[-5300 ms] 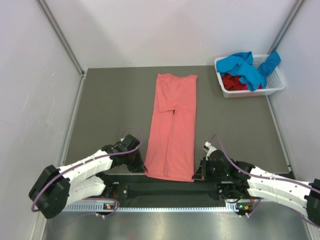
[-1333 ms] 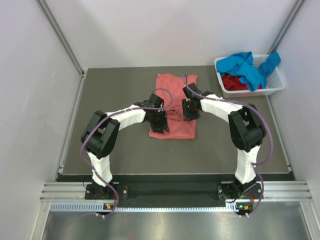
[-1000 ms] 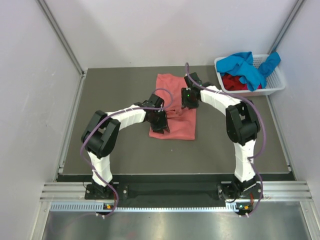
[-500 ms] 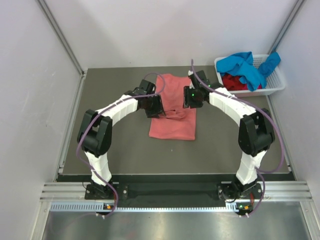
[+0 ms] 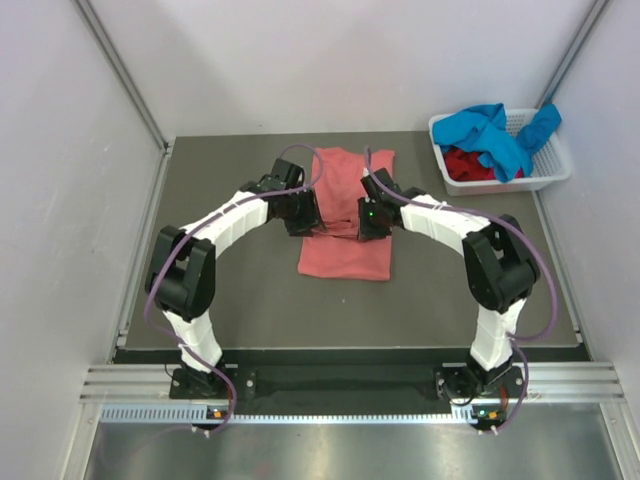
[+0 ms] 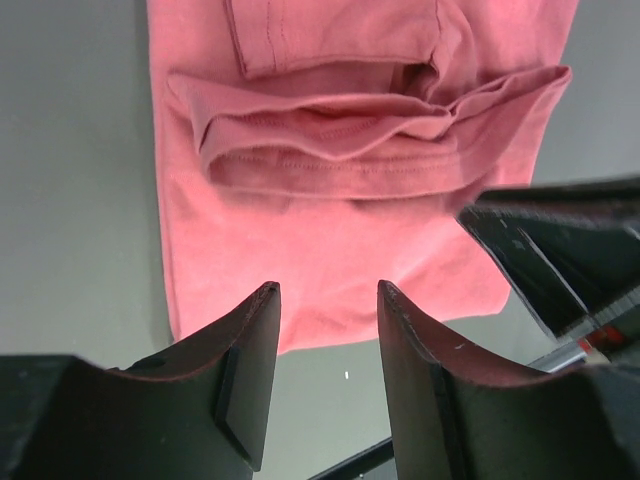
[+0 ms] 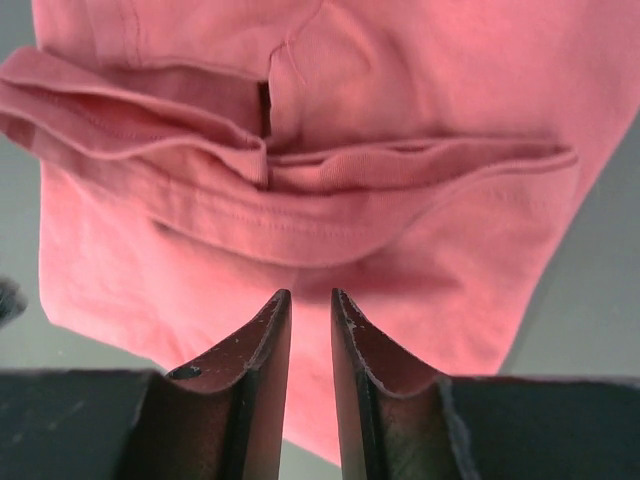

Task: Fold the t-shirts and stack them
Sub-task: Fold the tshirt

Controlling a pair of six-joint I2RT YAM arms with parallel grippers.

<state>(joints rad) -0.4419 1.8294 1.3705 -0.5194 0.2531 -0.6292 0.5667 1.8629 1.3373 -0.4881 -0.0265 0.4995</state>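
The pink t-shirt [image 5: 345,258], long & flat a few secs ago, now lies partly folded mid-surface [image 5: 220,290], w/ left pincer [image 6: 328,290] half open & right pincer [image 7: 310,295] nearly closed, both empty, so another fold looks next.

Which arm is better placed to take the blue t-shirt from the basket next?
Probably right. The white basket with the blue t-shirt stands at the far right corner, nearer the right gripper; the left gripper hangs over the pink t-shirt's other side.
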